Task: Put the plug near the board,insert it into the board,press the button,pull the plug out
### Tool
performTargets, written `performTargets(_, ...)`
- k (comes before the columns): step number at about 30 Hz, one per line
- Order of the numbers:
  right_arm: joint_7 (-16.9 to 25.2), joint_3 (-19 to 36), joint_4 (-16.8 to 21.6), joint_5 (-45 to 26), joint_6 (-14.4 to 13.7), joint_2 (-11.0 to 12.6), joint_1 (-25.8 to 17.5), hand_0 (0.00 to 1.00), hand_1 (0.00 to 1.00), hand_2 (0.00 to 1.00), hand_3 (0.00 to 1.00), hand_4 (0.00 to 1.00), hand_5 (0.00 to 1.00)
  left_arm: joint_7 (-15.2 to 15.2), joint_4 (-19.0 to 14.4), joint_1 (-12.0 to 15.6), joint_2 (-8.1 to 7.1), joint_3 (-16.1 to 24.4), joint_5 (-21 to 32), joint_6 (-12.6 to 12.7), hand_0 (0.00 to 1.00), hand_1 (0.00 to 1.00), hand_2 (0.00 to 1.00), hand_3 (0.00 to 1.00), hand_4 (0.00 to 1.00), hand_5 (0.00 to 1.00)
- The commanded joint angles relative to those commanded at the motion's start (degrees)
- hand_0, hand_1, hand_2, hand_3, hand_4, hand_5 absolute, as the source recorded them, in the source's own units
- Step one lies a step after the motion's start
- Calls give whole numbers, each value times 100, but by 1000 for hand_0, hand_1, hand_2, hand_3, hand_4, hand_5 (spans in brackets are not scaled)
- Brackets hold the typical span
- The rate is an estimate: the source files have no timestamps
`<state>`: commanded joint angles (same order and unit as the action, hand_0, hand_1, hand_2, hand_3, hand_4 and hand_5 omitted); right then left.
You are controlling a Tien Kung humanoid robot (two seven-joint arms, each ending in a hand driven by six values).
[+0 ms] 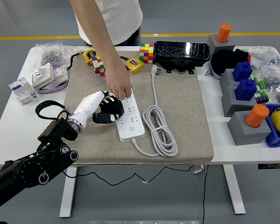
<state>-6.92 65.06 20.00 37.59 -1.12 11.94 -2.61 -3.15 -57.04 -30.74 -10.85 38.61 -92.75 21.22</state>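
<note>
A white power strip (pixel 130 122) lies on the tan mat (pixel 177 102), its white cord (pixel 161 130) coiled to its right. My left hand (pixel 102 108) sits just left of the strip's far half, fingers curled around a black plug (pixel 110 113). The plug is off the strip's sockets, beside its left edge. A person's hand (pixel 119 87) presses down on the strip's far end. The right arm is out of view.
Two cube puzzles (pixel 99 66) (pixel 146 52), two yellow tape measures (pixel 134 65), a black box (pixel 181 51) and the cord's own plug (pixel 154 70) line the mat's far edge. Grey blocks with blue and orange pegs (pixel 245 109) stand right. Breakers (pixel 22 89) lie left.
</note>
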Motion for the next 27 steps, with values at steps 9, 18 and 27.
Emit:
performTargets(9, 3, -10, -1, -1, 2, -1, -5, 548, 651, 669, 571, 916, 429, 422, 15, 25, -5, 80, 75, 158, 354, 338, 350, 460, 561, 2)
performTargets(18, 1, -13, -7, -4, 5, -4, 5, 548, 651, 669, 572, 917, 429, 581, 365, 69, -55, 485, -60, 278, 369, 349, 356, 475, 558, 2)
performTargets(27, 1, -14, -1, 0, 6, -6, 2, 548, 651, 669, 572, 916, 429, 464, 523, 174, -85, 546, -237, 206, 592, 641, 530, 569, 775, 85)
